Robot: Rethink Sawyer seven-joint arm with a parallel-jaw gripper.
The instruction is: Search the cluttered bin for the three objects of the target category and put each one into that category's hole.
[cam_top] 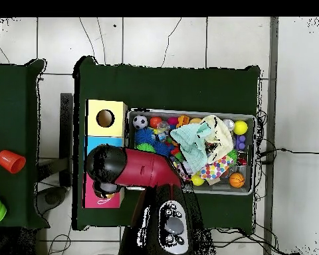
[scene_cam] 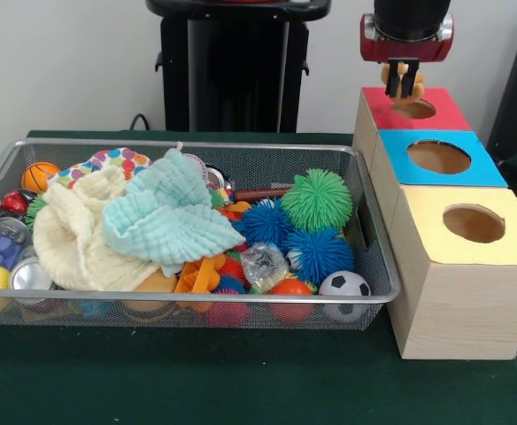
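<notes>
Your gripper hangs directly above the red hole, jaws closed on a small orange object; the release path goes straight down.

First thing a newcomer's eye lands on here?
Likely the end effector hanging over the red box's hole, pinching a small orange object. Next, the wire bin crammed with toys: spiky green ball and blue ones at its box side, pale cloths heaped mid-bin.

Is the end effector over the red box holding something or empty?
Holding: the end effector grips an orange object above the red box's hole.
</notes>
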